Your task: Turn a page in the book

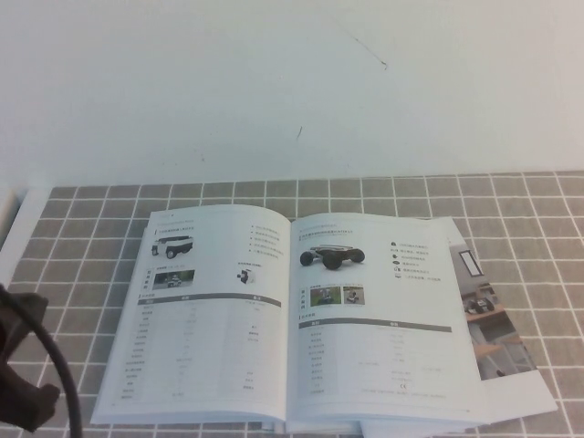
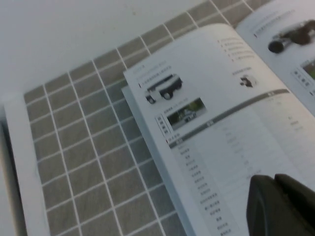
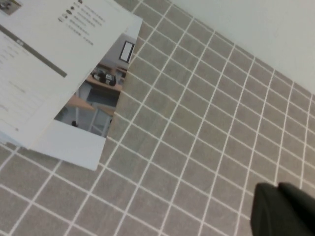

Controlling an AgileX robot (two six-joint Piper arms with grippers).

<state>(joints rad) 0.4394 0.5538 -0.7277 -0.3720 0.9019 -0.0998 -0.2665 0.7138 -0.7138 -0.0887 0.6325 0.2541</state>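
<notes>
The book [image 1: 292, 319] lies open and flat in the lower middle of the high view, on a grey tiled mat [image 1: 547, 255], with vehicle photos and tables showing on both faces. No page is lifted, so I judge that the turning step is not yet begun and the task is at its start. The page [image 1: 379, 319] that seems to be the one to turn is the right-hand leaf; its outer edge lies over a loose leaflet [image 1: 497, 338] with colour room photos, which sticks out at the lower right. The left gripper [image 2: 280, 206] hangs over the tiles to the left of the book, seen at the lower right of its wrist view (only a dark part of it shows, but it is closed). The right gripper [image 3: 283, 209] is over bare tiles, apart from the leaflet, and it is also closed. The next move probably calls for catching only one thin leaf at its edge, without taking the leaflet under it. Counted: one book, one leaflet, two grippers.
</notes>
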